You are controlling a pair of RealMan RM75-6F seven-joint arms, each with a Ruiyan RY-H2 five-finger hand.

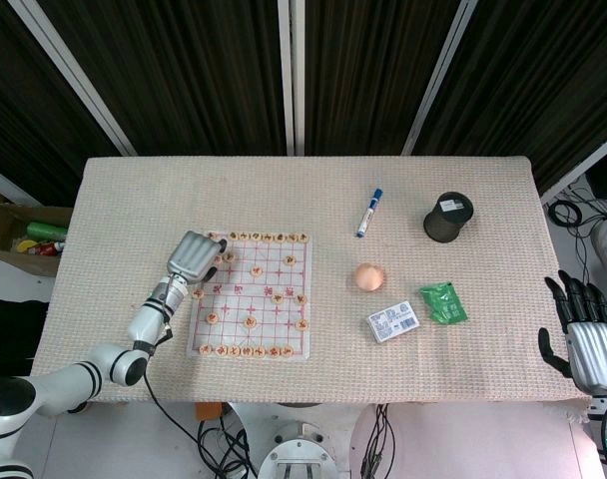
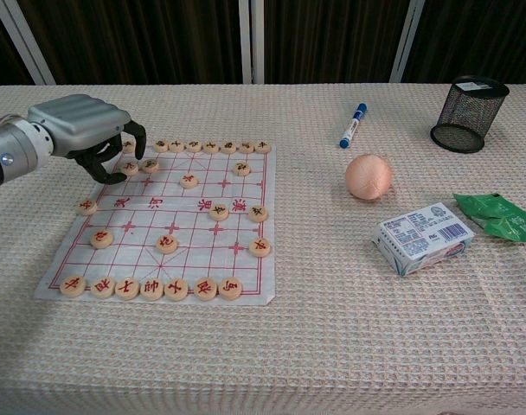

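A Chinese chess board [image 2: 150, 214] printed with red lines lies on the left part of the table, with several round wooden pieces [image 2: 167, 244] on it. My left hand [image 2: 88, 128] hovers over the board's far left corner. Its dark fingers [image 2: 116, 169] curl down among the pieces there, right beside one piece [image 2: 130, 166]. Whether a piece is pinched is hidden. The head view shows the same left hand [image 1: 196, 257] at the board's [image 1: 269, 289] far left corner. My right hand [image 1: 583, 334] hangs off the table's right edge, fingers spread, holding nothing.
On the woven cloth right of the board lie a blue marker [image 2: 352, 125], a black mesh pen cup [image 2: 468, 112], a peach ball [image 2: 368, 176], a white carton [image 2: 421, 236] and a green packet [image 2: 498, 216]. A cardboard box [image 1: 24, 235] sits off the table's left side.
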